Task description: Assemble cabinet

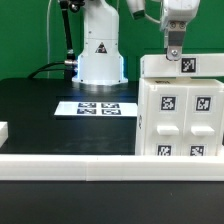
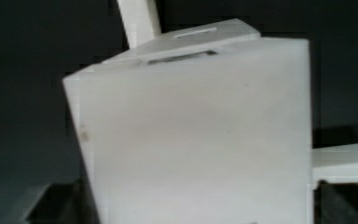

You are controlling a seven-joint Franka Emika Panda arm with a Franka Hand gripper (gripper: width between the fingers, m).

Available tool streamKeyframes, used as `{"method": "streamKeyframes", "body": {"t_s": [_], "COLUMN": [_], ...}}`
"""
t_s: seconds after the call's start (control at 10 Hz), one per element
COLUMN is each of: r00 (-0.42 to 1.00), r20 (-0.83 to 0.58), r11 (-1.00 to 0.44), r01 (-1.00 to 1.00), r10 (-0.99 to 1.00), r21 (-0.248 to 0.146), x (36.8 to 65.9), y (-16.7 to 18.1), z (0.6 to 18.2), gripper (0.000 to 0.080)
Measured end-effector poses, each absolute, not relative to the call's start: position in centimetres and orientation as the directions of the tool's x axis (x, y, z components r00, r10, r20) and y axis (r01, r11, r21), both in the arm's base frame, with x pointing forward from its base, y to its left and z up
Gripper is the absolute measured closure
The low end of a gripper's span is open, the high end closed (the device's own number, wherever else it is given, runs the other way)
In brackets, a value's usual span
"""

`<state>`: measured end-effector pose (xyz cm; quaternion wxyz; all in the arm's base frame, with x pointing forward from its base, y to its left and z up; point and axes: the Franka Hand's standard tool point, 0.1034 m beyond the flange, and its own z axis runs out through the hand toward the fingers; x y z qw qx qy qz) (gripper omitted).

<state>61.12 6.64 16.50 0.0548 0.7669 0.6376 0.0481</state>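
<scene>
The cabinet [image 1: 180, 115] is a large white box at the exterior view's right, with two tagged panels on its near face. A tagged white top piece [image 1: 195, 66] lies on it. My gripper [image 1: 173, 50] comes straight down onto that top piece near its left end. In the wrist view the white piece [image 2: 194, 120] fills the whole gap of my gripper [image 2: 202, 208]. The dark fingers [image 2: 60, 205] sit at its two sides, but the gripper is still open.
The marker board [image 1: 100, 107] lies on the black table in front of the white robot base [image 1: 100, 55]. A white rail [image 1: 70, 160] runs along the front edge. A small white part [image 1: 3, 130] sits at the far left. Another white part [image 2: 345, 160] shows beside the cabinet.
</scene>
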Motion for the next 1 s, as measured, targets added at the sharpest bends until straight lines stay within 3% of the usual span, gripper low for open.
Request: {"method": "streamKeyframes", "body": {"t_s": [0.6, 1.0], "r00": [0.223, 0.471], "r20": [0.009, 0.046], "r11": [-0.222, -0.473], "r01": [0.964, 0.872], "r10": [0.975, 0.881], "r21": [0.144, 0.13], "x": [61.11, 60.94], "y": [6.56, 6.81], "z": [16.48, 16.5], "gripper": [0.0239, 0.0239]}}
